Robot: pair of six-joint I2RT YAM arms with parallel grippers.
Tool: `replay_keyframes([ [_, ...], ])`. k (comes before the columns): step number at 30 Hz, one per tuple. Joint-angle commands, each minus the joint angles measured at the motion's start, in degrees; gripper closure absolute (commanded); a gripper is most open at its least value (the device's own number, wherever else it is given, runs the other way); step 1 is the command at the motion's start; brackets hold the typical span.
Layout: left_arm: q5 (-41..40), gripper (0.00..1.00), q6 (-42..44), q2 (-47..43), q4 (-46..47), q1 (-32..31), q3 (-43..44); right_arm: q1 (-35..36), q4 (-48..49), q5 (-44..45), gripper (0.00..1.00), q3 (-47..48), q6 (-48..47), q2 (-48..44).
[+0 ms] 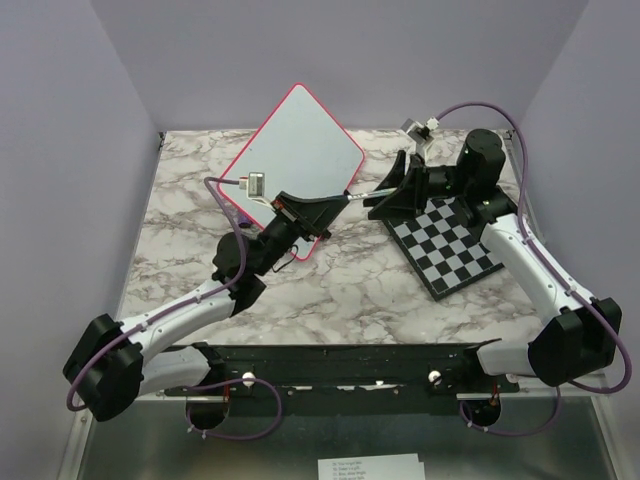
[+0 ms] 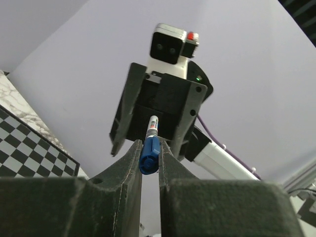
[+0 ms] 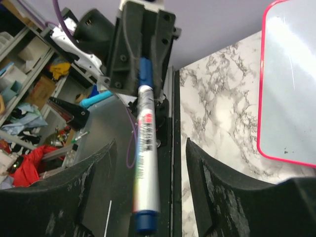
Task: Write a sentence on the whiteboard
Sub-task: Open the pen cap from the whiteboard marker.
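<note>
Marble covers the desk (image 1: 330,290) where we work. From the near left corner our left arm (image 1: 180,315) reaches toward the middle of the desk. We see the left gripper (image 2: 149,148) squeezed tight on one blue end of a marker (image 3: 144,143).

Just behind that pincer lies the whiteboard (image 1: 300,150). It sits in the middle of the desk, close to the far edge. It is turned so that one rounded corner points at the far edge, and it has a thin pink rim.

The marker sticks out from the left gripper toward the right side of the desk. Its other blue end pokes in between the two fingers of the right gripper (image 1: 383,203). Those fingers are wide apart and do not touch the marker.

Next we see a black-and-white chessboard (image 1: 450,250) lying flat near the right edge. Our right arm (image 1: 530,270) comes up over it from the near right corner.
</note>
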Motion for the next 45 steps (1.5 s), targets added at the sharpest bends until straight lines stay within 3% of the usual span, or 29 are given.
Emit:
replay_keyframes([
  [1, 8.46, 1.0, 2.59, -2.85, -9.22, 0.52, 3.66, 0.08, -11.11, -3.62, 0.35, 2.5, -9.99, -0.13],
  [14, 10.14, 1.0, 4.44, -1.18, -13.45, 0.53, 5.6, 0.26, -10.76, -4.33, 0.42, 2.94, -7.97, -0.49],
  [19, 10.23, 1.0, 4.61, -0.56, -13.72, 0.53, 5.95, 0.7, -10.67, -4.76, 0.64, 2.76, -7.36, 0.13],
  [23, 10.23, 1.0, 4.61, -0.39, -13.63, 0.53, 5.95, 1.05, -10.67, -5.2, 0.65, 2.67, -7.44, 0.13],
  [24, 10.14, 1.0, 4.61, -0.3, -13.54, 0.53, 5.95, 1.31, -10.67, -5.2, 0.69, 2.76, -7.44, 0.22],
  [27, 10.23, 1.0, 4.61, -0.38, -13.28, 0.52, 5.86, 1.57, -10.67, -5.99, 1.0, 3.11, -7.35, 0.31],
  [32, 10.14, 1.0, 4.53, -1.61, -12.14, 1.22, 4.29, 1.58, -10.67, -6.17, 0.99, 2.41, -8.32, -0.13],
  [34, 10.58, 0.83, 4.18, -3.19, -11.87, 2.01, 3.06, 1.58, -10.76, -6.0, 1.0, 1.97, -8.58, -0.4],
  [35, 11.1, 0.59, 4.09, -3.72, -11.87, 2.8, 2.62, 1.49, -10.85, -5.91, 0.99, 1.8, -8.76, -0.48],
  [38, 11.54, 0.32, 4.44, -6.62, -13.36, 3.95, 1.21, 1.58, -11.2, -5.73, 0.99, 1.53, -9.2, -0.84],
  [41, 11.72, 0.25, 5.31, -8.73, -16.0, 4.92, 0.85, 1.58, -11.37, -5.91, 1.0, 1.53, -9.29, -0.75],
  [45, 12.33, 0.25, 5.23, -8.65, -16.26, 5.27, 1.12, 1.58, -11.38, -5.91, 0.99, 1.62, -9.29, -0.4],
])
